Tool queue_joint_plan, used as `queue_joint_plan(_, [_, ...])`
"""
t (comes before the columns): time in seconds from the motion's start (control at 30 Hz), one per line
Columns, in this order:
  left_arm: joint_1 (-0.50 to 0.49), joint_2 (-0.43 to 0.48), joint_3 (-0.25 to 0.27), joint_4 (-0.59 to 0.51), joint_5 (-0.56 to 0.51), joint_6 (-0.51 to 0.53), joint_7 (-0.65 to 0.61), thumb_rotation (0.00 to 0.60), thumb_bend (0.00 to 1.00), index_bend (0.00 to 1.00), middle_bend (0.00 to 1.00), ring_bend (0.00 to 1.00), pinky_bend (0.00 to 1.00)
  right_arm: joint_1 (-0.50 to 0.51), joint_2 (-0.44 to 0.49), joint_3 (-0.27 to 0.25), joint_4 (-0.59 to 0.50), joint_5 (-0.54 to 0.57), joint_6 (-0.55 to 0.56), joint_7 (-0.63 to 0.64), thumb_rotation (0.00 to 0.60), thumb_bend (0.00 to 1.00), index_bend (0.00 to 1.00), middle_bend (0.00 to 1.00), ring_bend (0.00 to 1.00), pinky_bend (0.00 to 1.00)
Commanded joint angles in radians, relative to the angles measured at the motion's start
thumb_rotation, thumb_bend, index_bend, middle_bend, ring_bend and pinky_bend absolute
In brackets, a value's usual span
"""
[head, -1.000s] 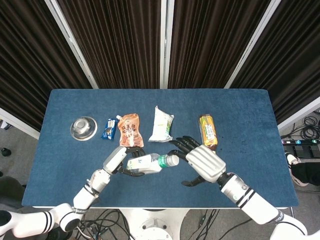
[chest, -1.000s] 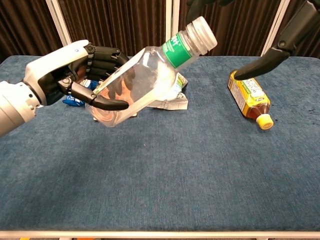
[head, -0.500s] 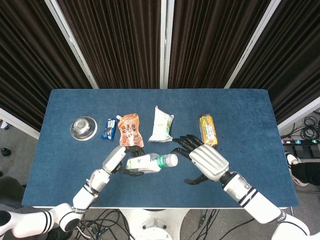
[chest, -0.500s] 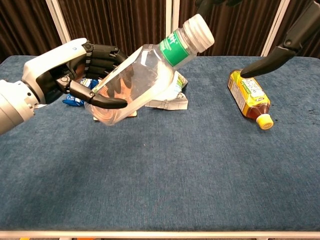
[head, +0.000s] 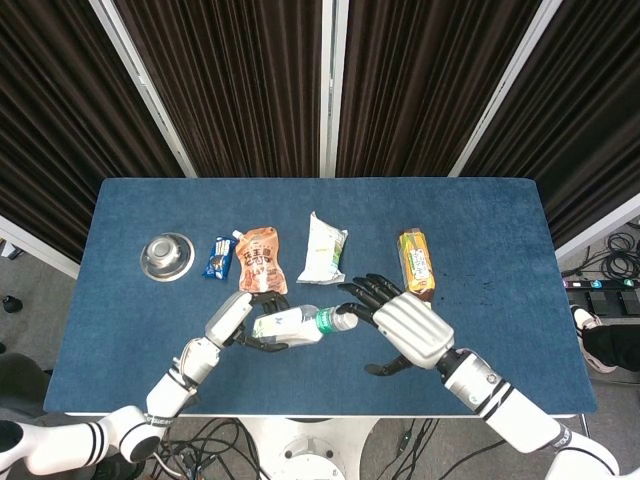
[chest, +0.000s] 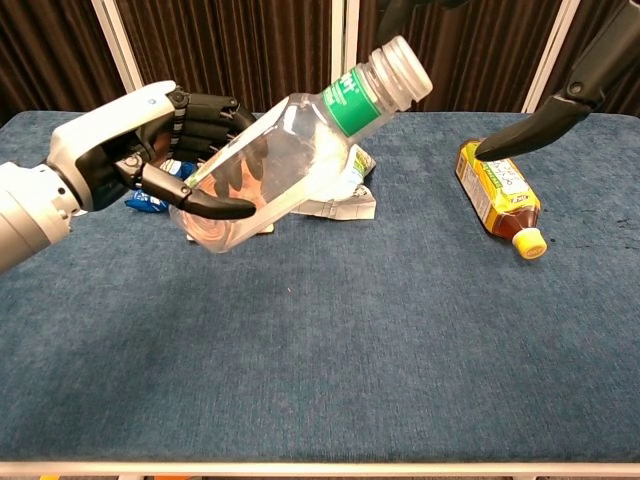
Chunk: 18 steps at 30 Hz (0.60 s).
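Observation:
My left hand (head: 234, 320) (chest: 130, 150) grips a clear plastic bottle (head: 288, 325) (chest: 275, 165) with a green label, held tilted above the middle of the table with its neck pointing right. My right hand (head: 408, 328) hovers just right of the bottle with its fingers spread. Its dark fingertips (head: 358, 296) reach around the bottle's cap (head: 344, 320) (chest: 402, 70). I cannot tell whether they touch it. In the chest view only the right thumb (chest: 535, 122) and some fingertips at the top edge show.
In a row across the blue table (head: 500, 230) lie a steel bowl (head: 166, 255), a blue snack packet (head: 219, 257), an orange pouch (head: 259, 257), a white-green packet (head: 322, 249) and an amber tea bottle (head: 416, 262) (chest: 497, 195) on its side.
My right hand has shifted slightly back left, bringing its fingertips closer over the cap. The bottle has wobbled a little in my left hand's grip.

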Motion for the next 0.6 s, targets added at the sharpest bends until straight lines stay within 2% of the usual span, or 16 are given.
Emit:
queue_joint_plan(0.03, [0.001, 0.0, 0.001, 0.0, 0.001, 0.001, 0.0, 0.6, 0.2, 0.62, 0.59, 0.52, 0.53, -0.002, -0.003, 0.002, 0.003, 0.002, 0.007, -0.004, 0.572, 0.04, 0.24, 0.06, 0.0, 0.0])
queue_joint_plan(0.6, [0.003, 0.004, 0.0, -0.007, 0.002, 0.008, 0.001, 0.6, 0.2, 0.63, 0.59, 0.52, 0.53, -0.015, -0.004, 0.012, 0.036, 0.035, 0.027, 0.025, 0.57, 0.05, 0.23, 0.06, 0.0, 0.0])
